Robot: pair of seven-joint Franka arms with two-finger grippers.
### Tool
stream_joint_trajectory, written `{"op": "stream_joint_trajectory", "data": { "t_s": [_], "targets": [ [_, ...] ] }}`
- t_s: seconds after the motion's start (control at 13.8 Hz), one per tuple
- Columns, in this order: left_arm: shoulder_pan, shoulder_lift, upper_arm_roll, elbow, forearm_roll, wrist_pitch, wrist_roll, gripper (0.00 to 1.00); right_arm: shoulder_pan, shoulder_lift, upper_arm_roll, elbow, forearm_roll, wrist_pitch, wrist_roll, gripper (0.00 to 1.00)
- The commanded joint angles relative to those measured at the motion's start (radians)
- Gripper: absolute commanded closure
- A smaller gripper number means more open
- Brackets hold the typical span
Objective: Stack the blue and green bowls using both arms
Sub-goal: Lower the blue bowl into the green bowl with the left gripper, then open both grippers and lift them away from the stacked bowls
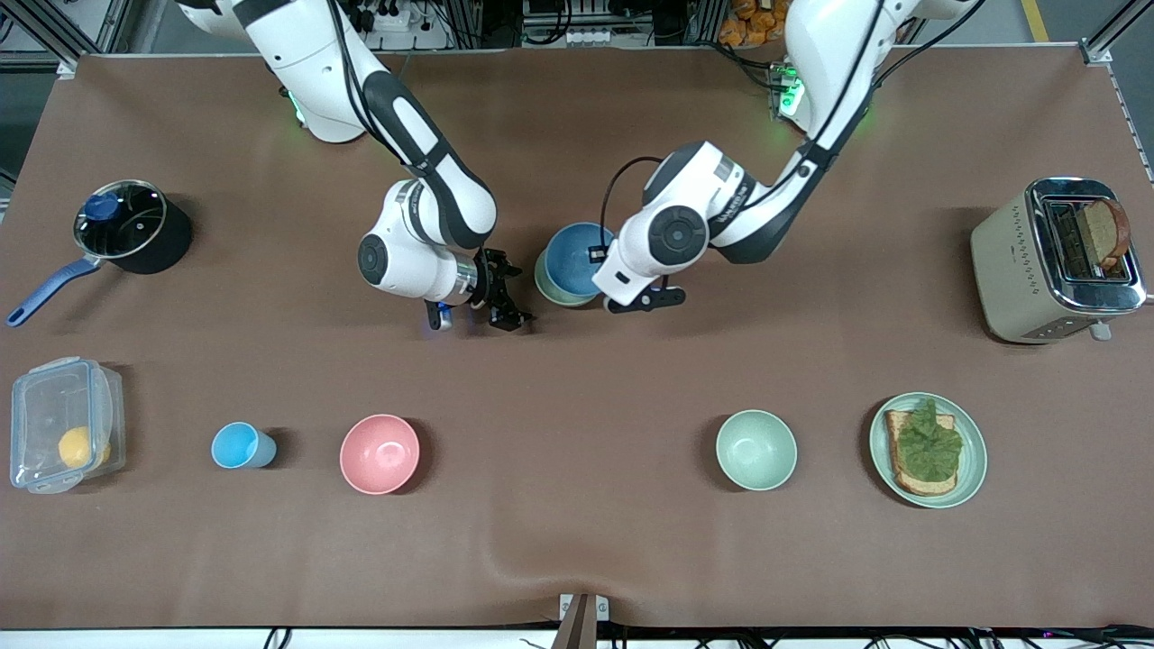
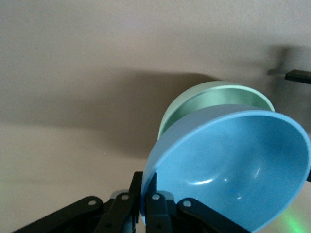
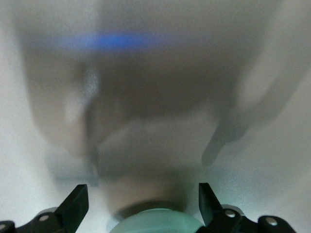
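My left gripper point(image 1: 606, 285) is shut on the rim of the blue bowl point(image 1: 577, 257), and its fingers point(image 2: 146, 196) pinch the bowl's wall point(image 2: 233, 165). The blue bowl hangs tilted over the green bowl point(image 1: 544, 280), whose rim point(image 2: 214, 94) shows under it. I cannot tell whether the two touch. The right gripper point(image 1: 507, 296) stands open beside the green bowl, toward the right arm's end of the table. Its fingers point(image 3: 77, 204) are wide apart with nothing between them. The green bowl's edge point(image 3: 155, 223) shows low in the right wrist view.
Along the side near the front camera stand a clear box point(image 1: 63, 424), a light-blue cup point(image 1: 239, 445), a pink bowl point(image 1: 380, 453), a pale mint bowl point(image 1: 755, 449) and a plate with toast point(image 1: 974, 460). A lidded pot point(image 1: 126, 225) and a toaster point(image 1: 1050, 261) stand at the table's ends.
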Motion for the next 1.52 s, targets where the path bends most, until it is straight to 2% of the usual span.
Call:
{"op": "stream_joint_trajectory", "data": {
  "t_s": [0.0, 0.29, 1.01, 1.09, 1.16, 1.23, 1.45],
  "targets": [
    [-0.006, 0.008, 0.004, -0.004, -0.023, 0.030, -0.006, 1.00, -0.003, -0.005, 0.003, -0.004, 0.051, -0.002, -0.040, 0.00],
    [-0.026, 0.042, 0.006, 0.004, -0.010, 0.079, -0.032, 1.00, -0.004, -0.005, 0.003, -0.004, 0.051, -0.002, -0.041, 0.00],
    [-0.042, 0.079, 0.009, 0.027, -0.009, 0.100, -0.060, 1.00, -0.006, -0.005, 0.003, -0.003, 0.053, -0.003, -0.043, 0.00],
    [-0.042, 0.080, 0.010, 0.030, -0.009, 0.100, -0.061, 0.88, -0.006, -0.005, 0.003, -0.003, 0.053, -0.005, -0.041, 0.00],
    [-0.040, 0.080, 0.010, 0.030, -0.009, 0.100, -0.072, 0.31, -0.007, -0.005, 0.003, -0.003, 0.053, -0.005, -0.043, 0.00],
    [-0.045, 0.082, 0.012, 0.032, 0.002, 0.100, -0.070, 0.00, -0.006, -0.005, 0.003, -0.003, 0.053, -0.005, -0.043, 0.00],
    [-0.049, 0.073, 0.012, 0.035, 0.008, 0.097, -0.077, 0.00, -0.009, -0.007, 0.002, -0.003, 0.050, -0.011, -0.049, 0.00]
  ]
}}
